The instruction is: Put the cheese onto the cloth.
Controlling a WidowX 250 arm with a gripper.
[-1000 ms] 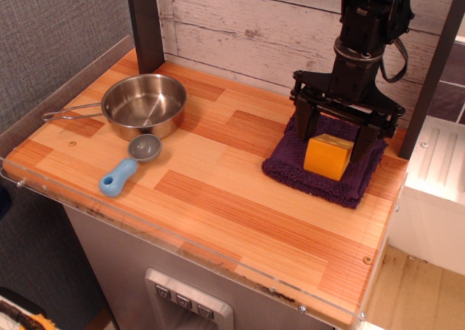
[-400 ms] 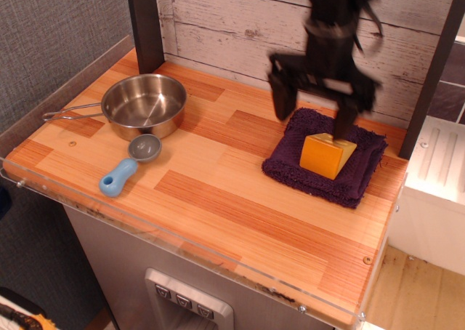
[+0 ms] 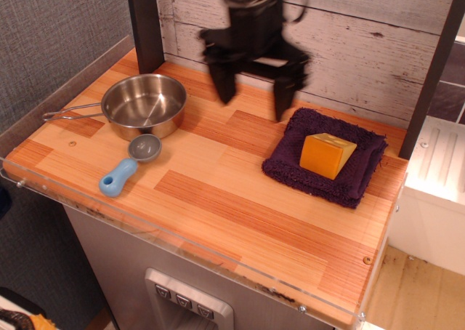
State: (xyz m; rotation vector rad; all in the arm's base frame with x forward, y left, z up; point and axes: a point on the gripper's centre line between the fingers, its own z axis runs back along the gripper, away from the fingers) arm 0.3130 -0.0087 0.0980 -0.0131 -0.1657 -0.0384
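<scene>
**Operator:** Gripper (image 3: 253, 97) status?

**Inspector:** Fingers spread wide, nothing between them. It hangs above the table (image 3: 218, 192), clear of the surface, near the back wall (image 3: 349, 32). Its outline is blurred. One finger (image 3: 224, 83) points down over the back of the table, right of the pan (image 3: 144, 105); the other (image 3: 282, 97) points down just left of the cloth's (image 3: 290, 163) back corner. Neither touches anything.

**Operator:** Cheese (image 3: 327, 154) position?

**Inspector:** On the cloth, about at its middle, resting flat, one corner turned toward the front edge of the table. It lies to the right of the gripper and apart from it.

**Operator:** Cloth position?

**Inspector:** At the right rear of the table, near the wall, folded and lying flat.

**Operator:** Other items?

**Inspector:** Pan at the left rear, upright, handle pointing left. A scoop (image 3: 127, 166) with a blue handle lies just in front of the pan, its bowl nearest the pan's rim; whether they touch cannot be told. Both are well apart from the cloth.
</scene>
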